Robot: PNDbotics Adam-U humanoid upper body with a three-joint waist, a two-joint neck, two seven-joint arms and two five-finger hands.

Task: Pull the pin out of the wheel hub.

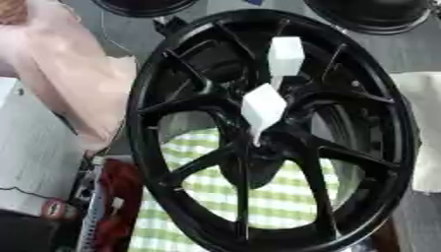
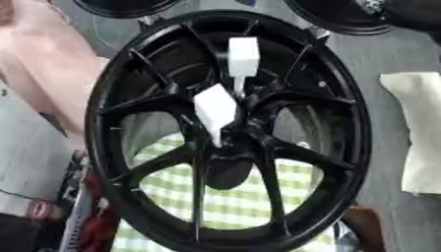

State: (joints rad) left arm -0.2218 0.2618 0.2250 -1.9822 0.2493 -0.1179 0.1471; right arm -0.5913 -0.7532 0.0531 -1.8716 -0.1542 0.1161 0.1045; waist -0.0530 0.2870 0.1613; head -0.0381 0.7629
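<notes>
green checked cloth (image 1: 258, 197) behind glossy black spoked wheel hub (image 1: 379, 147); white blocky pins (image 1: 263, 108) in it; hand visible at upper right edge.

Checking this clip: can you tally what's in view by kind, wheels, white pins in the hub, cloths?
Black wheels: 3, the big wheel in front and parts of two more at the top, upper left wheel and upper right wheel
White pins: 2, upper pin, lower pin
Checked cloth: 1
White cloth: 1
Total: 7
</notes>
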